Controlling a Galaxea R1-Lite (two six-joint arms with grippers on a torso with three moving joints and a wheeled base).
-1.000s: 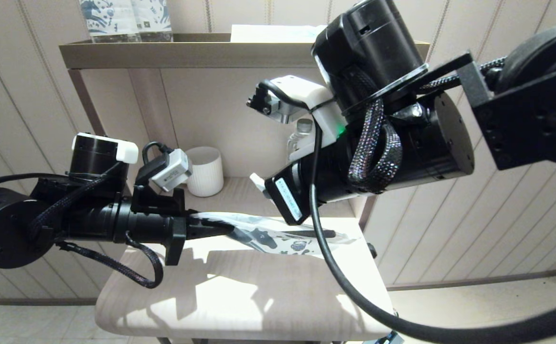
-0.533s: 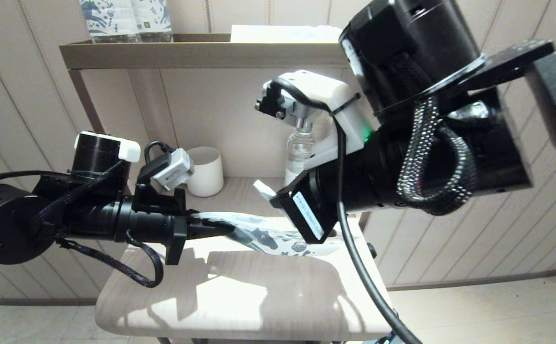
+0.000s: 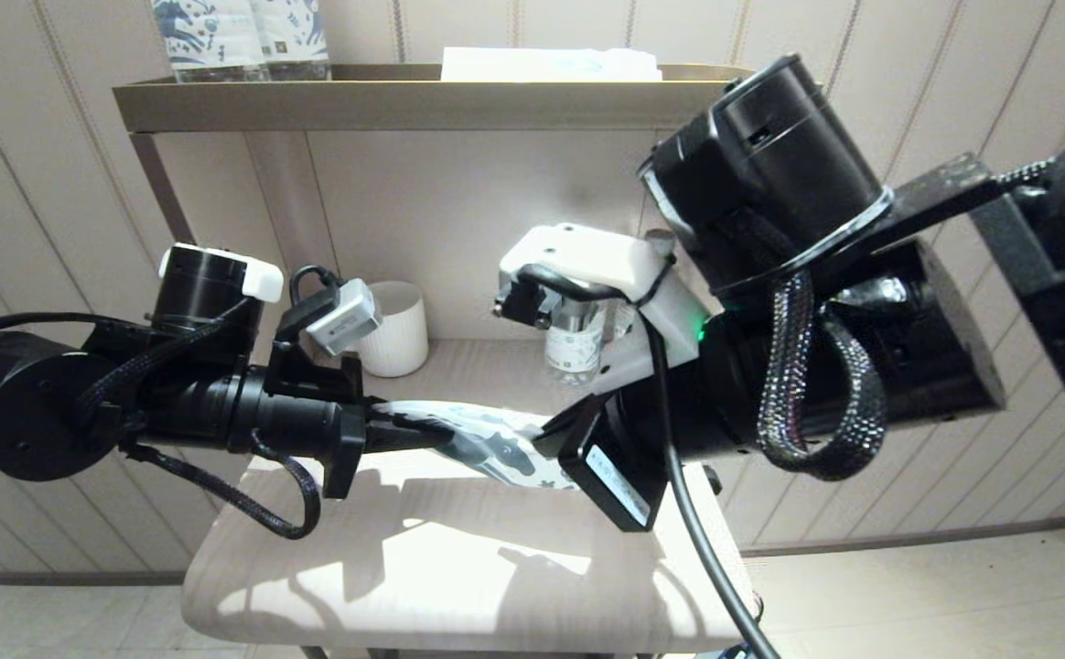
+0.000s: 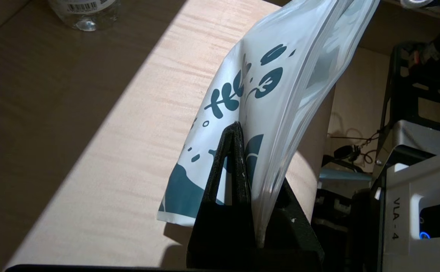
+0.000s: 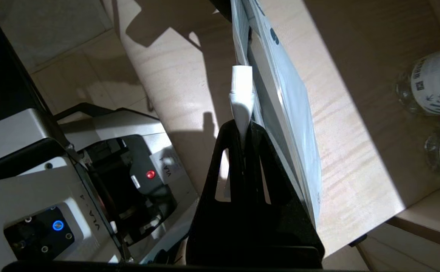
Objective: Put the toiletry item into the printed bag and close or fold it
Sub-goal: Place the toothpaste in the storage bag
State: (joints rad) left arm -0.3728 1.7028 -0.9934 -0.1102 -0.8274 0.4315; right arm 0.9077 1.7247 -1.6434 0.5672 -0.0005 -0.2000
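In the right wrist view alone, right gripper (image 5: pixel 242 141) jaws pinch the small white capped tube; in the left wrist view, left gripper (image 4: pixel 239 132) jaws clamp the printed bag (image 4: pixel 276 87).

L arm is reaching in roughly level from the left of the head view, wrist straight, left gripper (image 3: pixel 436 437) pointing toward centre w/ fingers (image 4: pixel 232 166) pressing together on the printed bag (image 3: pixel 496 448), holding it off the surface. R arm is coming in from upper right, forearm angling down and inward; right gripper (image 5: pixel 242 132) is pinching the small white capped tube at its tips, alongside the bag.
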